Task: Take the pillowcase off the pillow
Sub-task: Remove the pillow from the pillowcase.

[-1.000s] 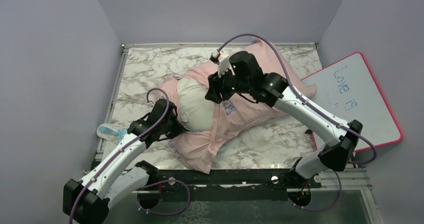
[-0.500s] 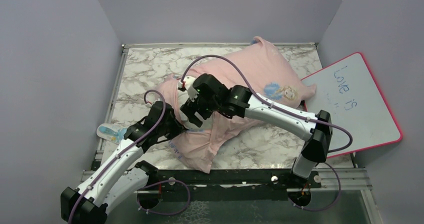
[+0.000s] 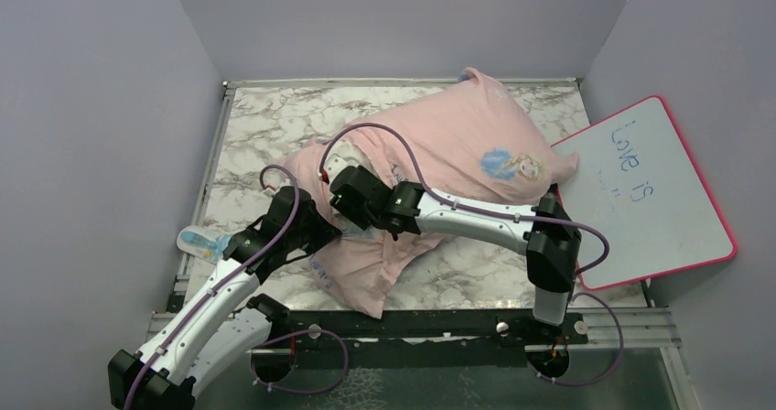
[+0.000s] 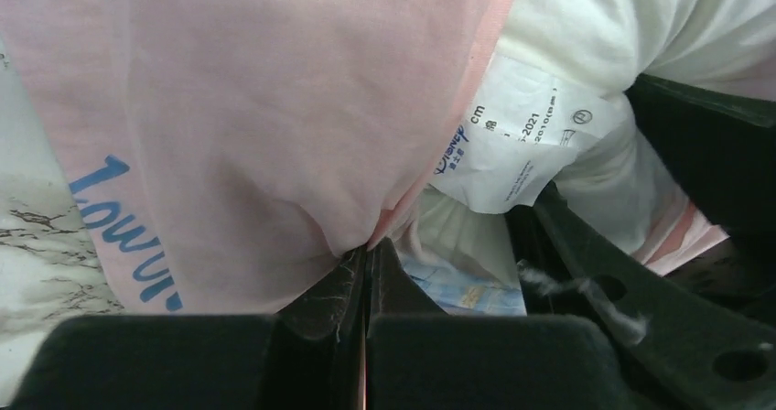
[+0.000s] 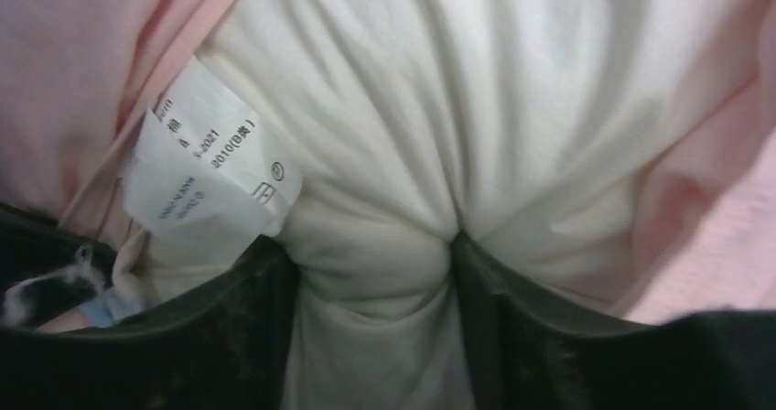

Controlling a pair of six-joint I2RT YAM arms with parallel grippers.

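Top external: marble table (image 3: pixel 265 126), lilac walls, whiteboard (image 3: pixel 659 190) propped right of the pillowcase (image 3: pixel 458 145), which lies diagonally mid-table. Left gripper (image 3: pixel 322 234) sits at the pillowcase's near-left opening; the right arm stretches low leftward, right gripper (image 3: pixel 339 218) beside it.
Left wrist: jaws clamped together on the pink hem.
Right wrist: jaws apart, pressed into the white pillow (image 5: pixel 512 90) bulging between them.

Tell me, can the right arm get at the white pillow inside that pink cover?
Probably yes: the right gripper sits at the pillowcase's open end, its fingers pressed into the bare pillow, nothing between.
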